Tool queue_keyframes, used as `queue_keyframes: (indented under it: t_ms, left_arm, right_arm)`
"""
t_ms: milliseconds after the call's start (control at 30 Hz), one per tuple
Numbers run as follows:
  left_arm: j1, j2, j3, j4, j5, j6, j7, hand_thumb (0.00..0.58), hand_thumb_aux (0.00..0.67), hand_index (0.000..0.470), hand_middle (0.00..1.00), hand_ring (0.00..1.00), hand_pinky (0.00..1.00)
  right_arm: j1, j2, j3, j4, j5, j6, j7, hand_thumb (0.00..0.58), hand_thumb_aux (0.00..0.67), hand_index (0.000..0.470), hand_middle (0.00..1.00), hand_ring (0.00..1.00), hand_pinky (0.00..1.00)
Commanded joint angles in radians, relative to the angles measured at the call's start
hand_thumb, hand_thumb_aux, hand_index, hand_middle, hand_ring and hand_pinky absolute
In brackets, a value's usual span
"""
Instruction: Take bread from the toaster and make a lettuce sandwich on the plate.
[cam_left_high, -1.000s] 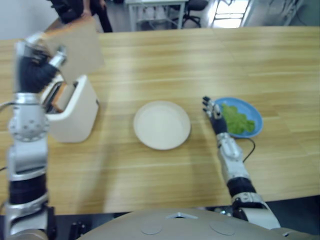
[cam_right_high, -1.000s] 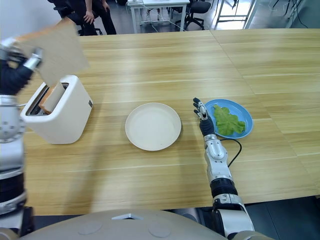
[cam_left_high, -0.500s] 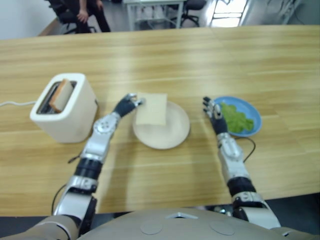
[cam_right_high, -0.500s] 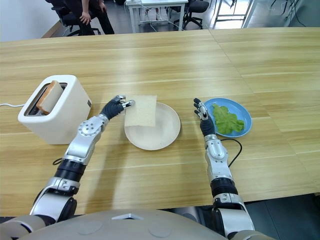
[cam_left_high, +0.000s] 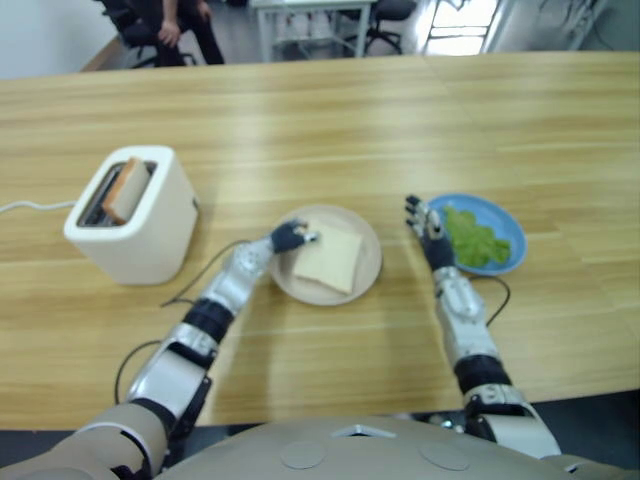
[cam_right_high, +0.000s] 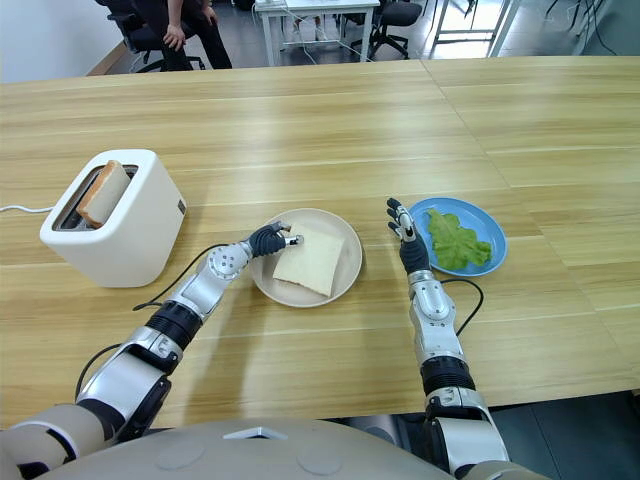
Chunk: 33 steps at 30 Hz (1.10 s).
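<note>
In the left eye view, a slice of bread (cam_left_high: 330, 264) lies flat on the round cream plate (cam_left_high: 372, 252). The bread is pale, with a thin tan edge. It is nearly square, so I cannot pick out a long side. It sits turned a bit, with one corner pointing to the left rim of the plate. My left hand (cam_left_high: 289, 238) is at that left rim, its fingers curled and pinching that corner of the bread.

In the right eye view, the white toaster (cam_right_high: 115, 235) stands on the worktop (cam_right_high: 300, 120), well to the left of the plate. A browner slice (cam_right_high: 103, 192) stands up on its edge in the slot, and its long side runs along the slot. My right hand (cam_right_high: 405, 236) is just to the right of the plate, spread wide and holding nothing, fingers pointing away from me. Farther right of the plate is a blue dish (cam_right_high: 492, 226) with a green lettuce leaf (cam_right_high: 450, 241) lying in it.
</note>
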Motion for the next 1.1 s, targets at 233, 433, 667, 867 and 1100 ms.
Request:
queue_keyframes:
  t_ms: [233,433,667,867,1100]
  left_arm:
    - [0.081,0.186,0.049,-0.565,0.356,0.085,0.228,0.0,0.0,0.0,0.0,0.0,0.0]
    - [0.161,0.176,0.142,-0.915,0.382,0.041,0.285,0.0,0.0,0.0,0.0,0.0,0.0]
    - [0.246,0.099,0.24,-0.809,0.121,-0.062,0.272,0.0,0.0,0.0,0.0,0.0,0.0]
    - [0.274,0.059,0.29,-0.534,0.002,-0.185,0.309,0.0,0.0,0.0,0.0,0.0,0.0]
    - [0.291,0.051,0.287,-0.434,0.019,-0.259,0.358,0.0,0.0,0.0,0.0,0.0,0.0]
  right_arm:
    - [0.008,0.002,-0.001,-0.017,0.009,0.015,0.004,0.0,0.0,0.0,0.0,0.0,0.0]
    - [0.012,-0.006,0.02,-0.064,-0.035,-0.011,-0.014,0.0,0.0,0.0,0.0,0.0,0.0]
    - [0.016,-0.251,0.067,-0.35,-0.603,0.001,-0.291,0.0,0.0,0.0,0.0,0.0,0.0]
    - [-0.08,-0.606,0.19,-0.234,-1.113,0.303,-0.449,0.0,0.0,0.0,0.0,0.0,0.0]
    - [-0.303,-0.686,0.436,0.33,-1.222,0.317,-0.544,0.0,0.0,0.0,0.0,0.0,0.0]
